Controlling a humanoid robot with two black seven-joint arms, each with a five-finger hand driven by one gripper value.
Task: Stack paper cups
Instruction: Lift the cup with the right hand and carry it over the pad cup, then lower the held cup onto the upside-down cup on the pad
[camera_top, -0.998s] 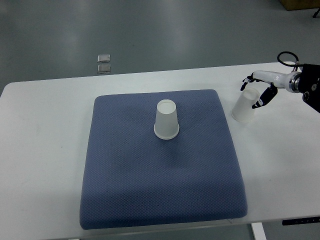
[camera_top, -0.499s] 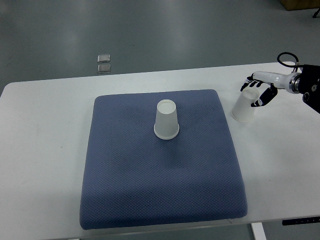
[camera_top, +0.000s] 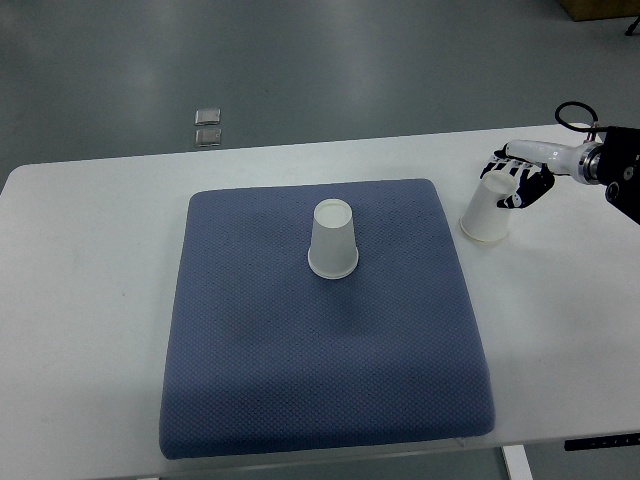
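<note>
right hand (camera_top: 516, 180) wrapped around the upper part of an upside-down paper cup (camera_top: 489, 210), near the right edge of the white table (camera_top: 90, 300), just off the right edge of the blue mat (camera_top: 320, 340). gripped near the closed end, probably to lift and carry. second paper cup (camera_top: 332, 238) also upside down, on the mat toward its far edge, ready as base for stacking. left arm out of view.

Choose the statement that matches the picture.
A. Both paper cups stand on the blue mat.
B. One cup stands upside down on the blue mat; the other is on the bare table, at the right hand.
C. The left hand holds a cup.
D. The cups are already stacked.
B: one paper cup stands inverted on the blue mat, while the second cup sits off the mat on the white table, with the right hand at its top.
</note>
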